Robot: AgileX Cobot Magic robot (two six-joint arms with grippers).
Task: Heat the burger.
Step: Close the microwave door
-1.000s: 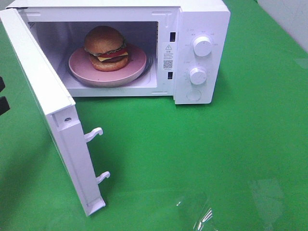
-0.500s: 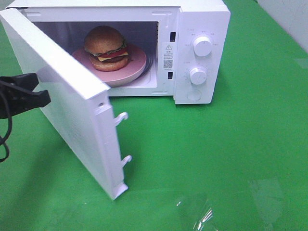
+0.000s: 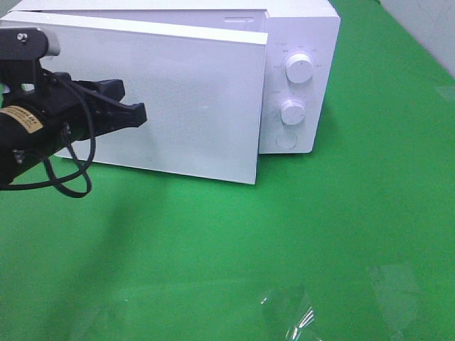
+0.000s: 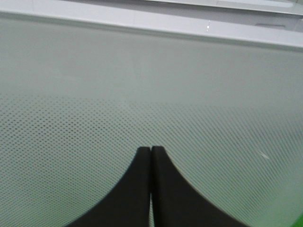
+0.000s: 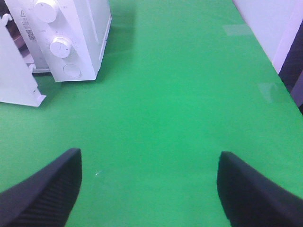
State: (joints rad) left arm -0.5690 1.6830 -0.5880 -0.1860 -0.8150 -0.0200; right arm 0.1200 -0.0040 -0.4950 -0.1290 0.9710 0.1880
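Microwave door [image 3: 185,99] nearly shut, green mat [image 3: 341,234] passable

i get bright, even light; pale glare on the green table [image 3: 341,227], soft shadow below the microwave door [image 3: 185,106].

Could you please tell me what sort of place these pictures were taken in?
Likely a robot test bench staged as a kitchen rather than a real one: a white microwave sits on a green-covered table, and the black left gripper is at its door.

Left arm [image 3: 43,124], jaws together, at nearly shut door [image 3: 199,99] of white microwave [image 3: 313,42].
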